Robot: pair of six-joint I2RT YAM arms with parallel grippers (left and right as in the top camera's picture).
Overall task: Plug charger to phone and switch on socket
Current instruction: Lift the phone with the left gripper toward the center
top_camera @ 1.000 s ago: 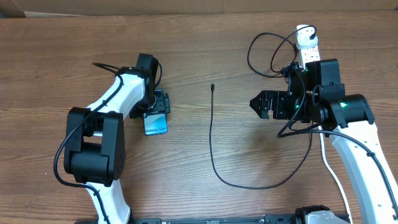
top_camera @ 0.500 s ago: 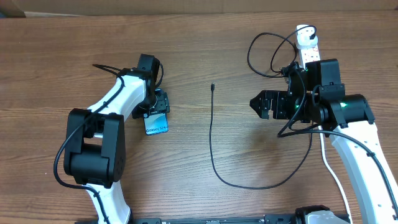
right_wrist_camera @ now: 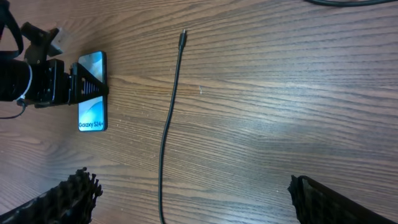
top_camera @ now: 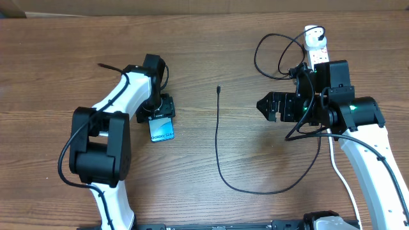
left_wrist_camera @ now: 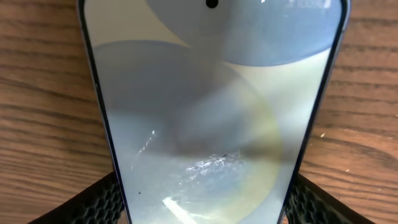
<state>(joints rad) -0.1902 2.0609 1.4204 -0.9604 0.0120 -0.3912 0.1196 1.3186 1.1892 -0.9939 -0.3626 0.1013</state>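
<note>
The phone [top_camera: 162,130] lies flat on the wooden tabletop [top_camera: 204,38], screen up and lit pale blue. The left claw [top_camera: 158,108] is around its middle. Seen from the left wrist, the two black ridged fingers [left_wrist_camera: 102,199] press against the phone's long edges, one on each side, so the claw is clenched on the phone.

To the right of the phone, well apart from it, the charger [top_camera: 216,140] lies as a thin black line across the wood. Its small connector tip [top_camera: 218,89] lies free, a little farther back than the phone's far end. From there the cable runs toward the near edge, then curves away from the phone and passes under the right arm.

Farther right of the phone, beyond the cable, the right claw [top_camera: 262,107] hangs released. Its jaws stand wide apart, hold nothing, and point back toward the phone.

The socket [top_camera: 317,52] sits farthest from the phone, at the far right of the tabletop. The right arm hides part of it. A white plug adapter [top_camera: 312,41] sits on it, and black cable loops beside it.
</note>
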